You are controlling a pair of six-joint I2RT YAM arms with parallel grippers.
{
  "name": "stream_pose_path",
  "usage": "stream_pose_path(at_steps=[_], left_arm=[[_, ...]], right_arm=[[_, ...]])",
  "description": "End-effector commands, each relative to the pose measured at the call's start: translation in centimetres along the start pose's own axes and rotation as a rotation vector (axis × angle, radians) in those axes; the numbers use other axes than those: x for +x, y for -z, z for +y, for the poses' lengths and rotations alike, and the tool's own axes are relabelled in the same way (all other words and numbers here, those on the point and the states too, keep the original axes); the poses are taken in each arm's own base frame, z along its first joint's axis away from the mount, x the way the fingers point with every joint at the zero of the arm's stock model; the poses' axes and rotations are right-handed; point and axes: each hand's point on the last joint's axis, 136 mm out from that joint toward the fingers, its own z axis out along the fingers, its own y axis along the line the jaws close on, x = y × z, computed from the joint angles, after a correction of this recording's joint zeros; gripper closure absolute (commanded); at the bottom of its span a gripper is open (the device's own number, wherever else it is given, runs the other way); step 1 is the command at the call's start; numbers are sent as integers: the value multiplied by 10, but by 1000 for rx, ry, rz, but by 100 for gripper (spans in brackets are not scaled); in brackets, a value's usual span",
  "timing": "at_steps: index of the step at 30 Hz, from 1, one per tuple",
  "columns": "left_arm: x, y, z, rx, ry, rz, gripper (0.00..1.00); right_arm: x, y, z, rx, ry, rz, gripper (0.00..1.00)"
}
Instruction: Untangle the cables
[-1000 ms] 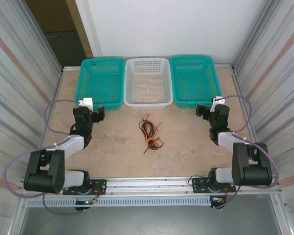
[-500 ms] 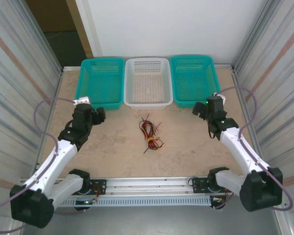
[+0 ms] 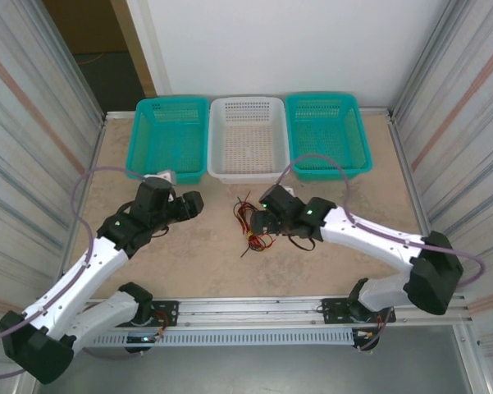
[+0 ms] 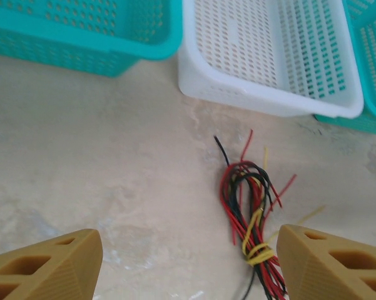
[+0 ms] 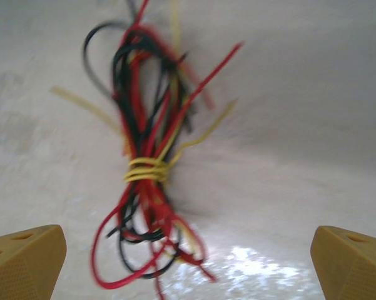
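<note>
**Counter**: pale, stone-patterned surface with walls on both sides. It carries everything listed below.

**Baskets, three, perforated:** left teal basket, white basket and right teal basket stand side by side along the far edge. Nothing is seen in them. They are probably bins for the separated strands.

**Arms, two:** the left arm reaches in from the near left corner. The right arm stretches from the near right corner toward the middle of the counter.

**Left hand**: it sits to the left of the bundle, apart from it. Its fingers are spread wide and hold nothing. It faces the bundle, probably ready to hold one side.

**Right hand**: it is poised over the bundle. Its fingers are fully spread with the wires below and between them, not gripped. It is probably lined up to come down on the bundle.

**Cables**: thin red, black and yellow wires lie in one bundle at mid-counter, just in front of the white basket. They are looped at both ends, and loose tips splay outward.

**Yellow wrap**: a yellow strand is wound round the waist of the bundle. It appears to bind the bundle, so it probably has to be loosened first.
</note>
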Motion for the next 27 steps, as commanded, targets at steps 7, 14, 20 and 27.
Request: stream_pose_path(at_steps=[7,14,20,27], left_arm=[[7,1,-18,68,51,59,26],[14,-6,-15,64,99,78,29],[27,-15,-10,65,132,106,40],[14,-15,-36,219,260,177,31]], right_arm=[[28,-49,21,-58,67,216,1],[47,-79,23,-54,71,338,12],[52,-90,13,-12,85,362,49],[22,-54,15,-45,208,207,85]])
